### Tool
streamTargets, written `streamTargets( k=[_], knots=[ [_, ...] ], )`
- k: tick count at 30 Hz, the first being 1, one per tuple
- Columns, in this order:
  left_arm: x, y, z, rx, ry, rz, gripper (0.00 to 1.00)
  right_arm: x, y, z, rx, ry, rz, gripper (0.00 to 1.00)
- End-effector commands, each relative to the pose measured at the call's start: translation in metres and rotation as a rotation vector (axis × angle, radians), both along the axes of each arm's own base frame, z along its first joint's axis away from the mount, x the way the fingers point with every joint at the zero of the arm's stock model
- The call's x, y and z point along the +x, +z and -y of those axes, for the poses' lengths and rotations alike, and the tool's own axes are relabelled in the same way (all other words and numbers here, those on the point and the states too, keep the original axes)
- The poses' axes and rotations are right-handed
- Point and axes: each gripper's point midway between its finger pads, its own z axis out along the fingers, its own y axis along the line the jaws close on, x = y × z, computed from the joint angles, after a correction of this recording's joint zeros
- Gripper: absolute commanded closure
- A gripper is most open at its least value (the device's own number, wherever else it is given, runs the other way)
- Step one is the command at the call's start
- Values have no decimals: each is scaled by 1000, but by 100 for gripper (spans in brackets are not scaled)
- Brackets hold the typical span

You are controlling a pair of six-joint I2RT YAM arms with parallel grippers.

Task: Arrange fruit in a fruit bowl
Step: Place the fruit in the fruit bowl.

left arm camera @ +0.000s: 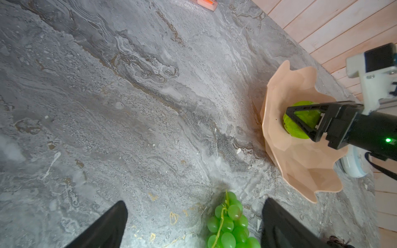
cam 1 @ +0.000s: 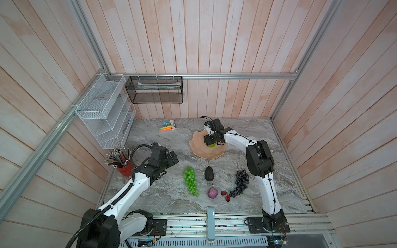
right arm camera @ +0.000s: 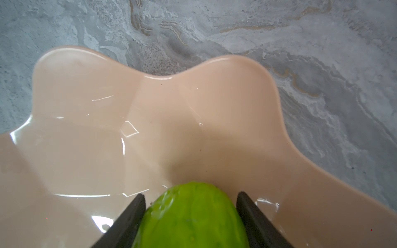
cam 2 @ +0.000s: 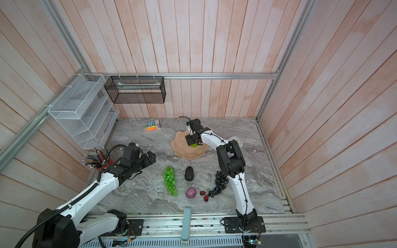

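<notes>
The peach fruit bowl [cam 1: 199, 148] [cam 2: 182, 148] [left arm camera: 300, 167] [right arm camera: 86, 128] stands at the back middle of the table. My right gripper [cam 1: 211, 143] [cam 2: 194, 144] [right arm camera: 190, 193] reaches down into it, opening around the bumpy lime-green ball [cam 1: 212, 145] [left arm camera: 294, 131] [right arm camera: 193, 219], which sits low in the bowl. On the table lie the green grape bunch [cam 1: 190, 180] [left arm camera: 229, 225], dark avocado [cam 1: 209, 173], dark purple grape bunch [cam 1: 241, 180], small purple ball [cam 1: 212, 192] and red cherries [cam 1: 225, 194]. My left gripper [cam 1: 174, 160] [left arm camera: 195, 200] hovers open just left of the green grapes' stem end.
A red cup of pencils [cam 1: 123, 165] stands at the left edge behind my left arm. A pack of highlighters [cam 1: 167, 125] lies near the back wall. A small white clock [cam 2: 235, 140] sits right of the bowl. Wire racks [cam 1: 105, 111] hang on the left wall.
</notes>
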Motion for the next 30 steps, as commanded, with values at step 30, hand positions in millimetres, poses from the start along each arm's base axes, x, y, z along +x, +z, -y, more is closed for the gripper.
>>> streamTargets(
  k=[30],
  knots=[
    [-34, 3, 221, -22, -667, -310, 15, -129, 148, 99, 247, -180, 255, 19]
  ],
)
